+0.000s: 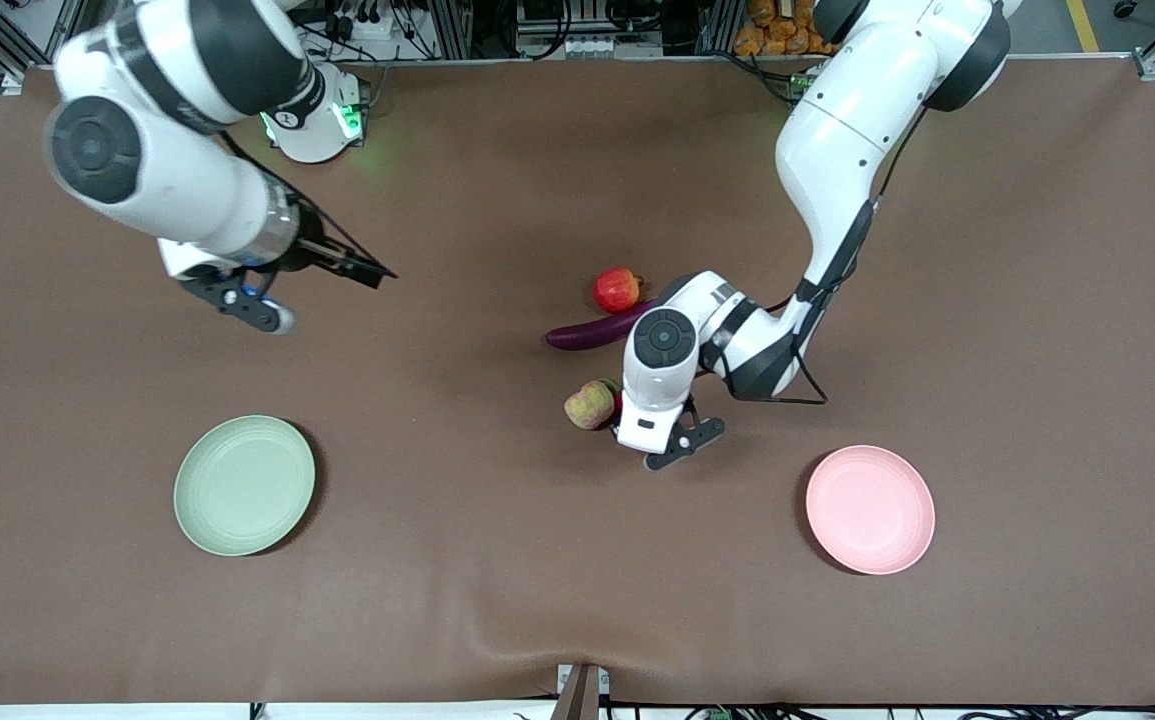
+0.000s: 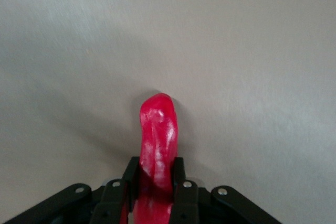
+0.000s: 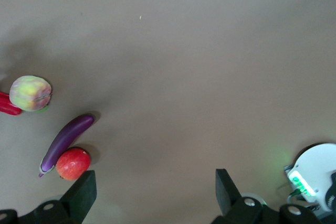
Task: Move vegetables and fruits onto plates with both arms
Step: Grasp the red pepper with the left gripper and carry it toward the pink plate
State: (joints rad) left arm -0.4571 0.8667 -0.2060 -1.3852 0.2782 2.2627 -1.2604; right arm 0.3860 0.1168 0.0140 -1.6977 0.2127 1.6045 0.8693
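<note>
1. The left gripper [image 2: 156, 195] is down at the table [image 1: 497, 560] near its middle, and its two dark fingers [image 2: 184, 192] are pinched tight on the red chili pepper [image 2: 157, 140]. The pepper's glossy body sticks out past the fingertips just above the brown surface.
2. In the front view the left arm's white wrist covers most of the pepper; only a sliver of red shows beside the peach-like fruit [image 1: 590, 404].
3. That pale, ribbed fruit lies on the table just beside the left gripper, at about 9 o'clock from it in the front view.
4. The purple eggplant [image 1: 599, 329] lies at about 12 o'clock from the peach-like fruit, slanted, with one end running under the left arm's wrist.
5. The red apple-like fruit [image 1: 617, 289] sits just beside the eggplant, at about 1 o'clock from its middle, farther from the front camera.
6. The pale pink plate [image 1: 870, 510] lies toward the left arm's end of the table, at about 4 o'clock from the left gripper and well apart from it. Nothing lies on it.
7. The pale green plate [image 1: 244, 485] lies toward the right arm's end, equally bare.
8. The right gripper [image 1: 322, 275] moves through the air over bare table, at about 12 o'clock from the green plate, with its fingers [image 3: 84, 192] spread wide around nothing.
</note>
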